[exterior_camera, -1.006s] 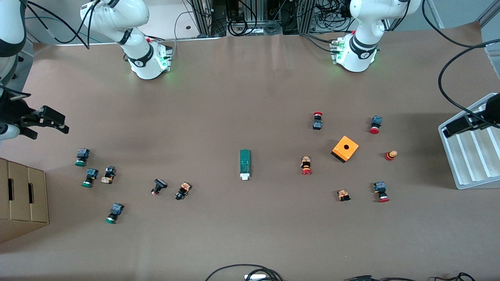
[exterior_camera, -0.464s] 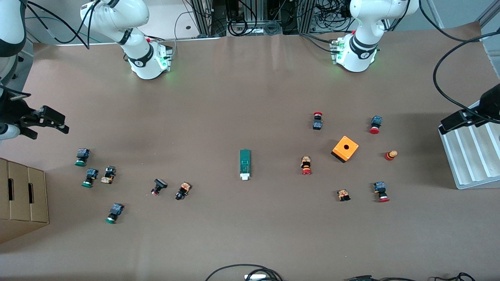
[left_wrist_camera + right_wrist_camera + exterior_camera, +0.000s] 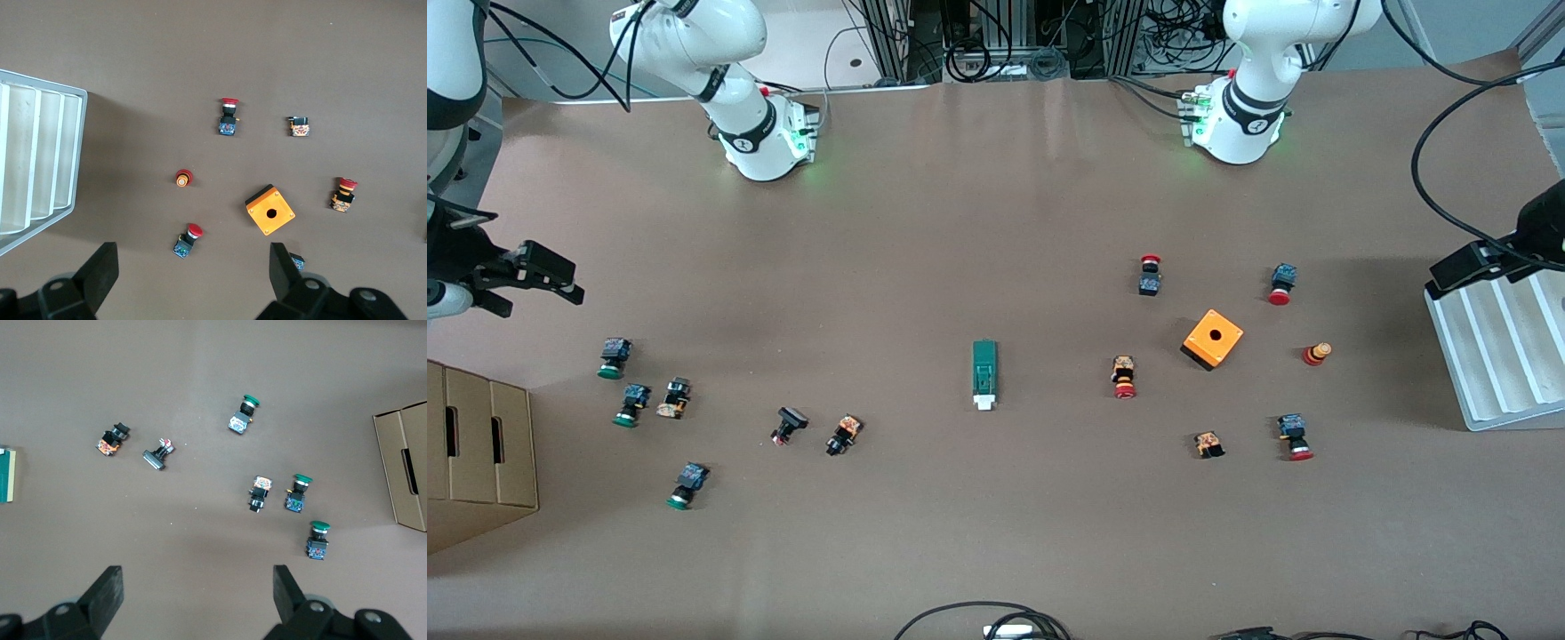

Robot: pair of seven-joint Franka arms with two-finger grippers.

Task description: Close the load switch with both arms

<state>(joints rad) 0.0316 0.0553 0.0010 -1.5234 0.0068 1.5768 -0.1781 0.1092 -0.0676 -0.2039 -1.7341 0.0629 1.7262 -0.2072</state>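
The load switch (image 3: 984, 374), a narrow dark-green block with a white tab at the end nearer the front camera, lies at the table's middle. Only its edge shows in the right wrist view (image 3: 7, 475). My left gripper (image 3: 1463, 267) hangs open and empty over the edge of the white tray at the left arm's end; in its wrist view (image 3: 192, 277) the fingers stand wide apart. My right gripper (image 3: 543, 276) hangs open and empty over the right arm's end of the table, fingers wide apart in its wrist view (image 3: 197, 597). Both are far from the switch.
An orange square box with a hole (image 3: 1213, 339) and several red-capped push buttons lie toward the left arm's end. Several green-capped and black buttons (image 3: 631, 404) lie toward the right arm's end. A white ridged tray (image 3: 1494, 364) and a cardboard box (image 3: 480, 444) stand at the table's ends.
My left gripper has drifted a little away from the front camera along the tray's edge. The right arm and the load switch have not moved.
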